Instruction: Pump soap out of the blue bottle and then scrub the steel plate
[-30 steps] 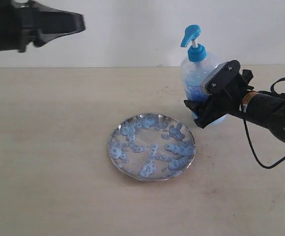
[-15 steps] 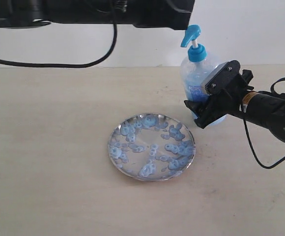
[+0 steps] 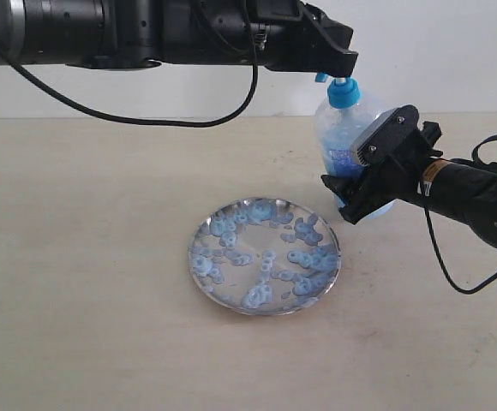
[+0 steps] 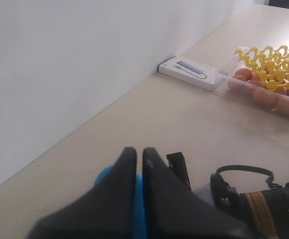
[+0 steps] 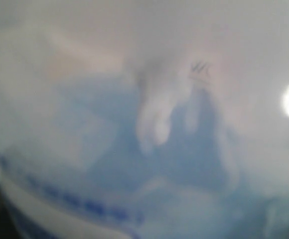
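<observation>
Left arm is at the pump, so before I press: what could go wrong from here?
1. The left gripper's narrow shut tips could slip off the pump head.
2. The blue bottle stands beside the steel plate, nozzle pointing left, so soap could land on the table.
3. Only the right gripper steadies the bottle; a skewed push might tilt it.

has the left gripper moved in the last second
Yes. The left gripper swung rightward from the exterior view's top left to over the bottle, which stayed put.

Beige table (image 3: 86, 257), white box (image 4: 189, 72), orange balls (image 4: 264, 94)
</observation>
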Robot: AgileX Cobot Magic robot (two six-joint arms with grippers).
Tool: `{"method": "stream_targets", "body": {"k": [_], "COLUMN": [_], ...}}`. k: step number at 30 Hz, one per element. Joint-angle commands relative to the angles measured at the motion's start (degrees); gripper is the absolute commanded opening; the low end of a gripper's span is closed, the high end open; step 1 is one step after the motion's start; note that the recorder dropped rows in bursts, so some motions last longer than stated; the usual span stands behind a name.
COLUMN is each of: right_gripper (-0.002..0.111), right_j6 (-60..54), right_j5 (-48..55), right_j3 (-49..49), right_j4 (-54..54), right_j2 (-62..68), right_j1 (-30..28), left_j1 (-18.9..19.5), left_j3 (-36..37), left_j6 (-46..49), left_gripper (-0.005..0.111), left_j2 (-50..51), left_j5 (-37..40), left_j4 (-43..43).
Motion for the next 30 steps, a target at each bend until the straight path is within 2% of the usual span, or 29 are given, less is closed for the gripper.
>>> {"method": "stream_targets", "body": {"k": [1, 17, 30], "right_gripper": [0.003, 0.003, 0.003], "right_j6": [-0.22, 0.47, 0.84], "right_j5": [3.63, 3.64, 3.64], "right_j3": [0.70, 0.70, 0.70], "right_j4": [-1.20, -1.20, -1.20], "right_j2": [0.49, 0.49, 0.49], "right_j1": [-0.08, -0.08, -0.08], "left_j1": [-0.38, -0.38, -0.51], "left_j3": [-0.50, -0.72, -0.72], "left_j6": [2.22, 1.46, -9.00], "left_gripper": [0.004, 0.004, 0.004], "left_j2": [0.55, 3.47, 7.60], "left_j5": [-2.42, -0.36, 2.43], "left_j4": [-0.16, -0.16, 5.40]}}
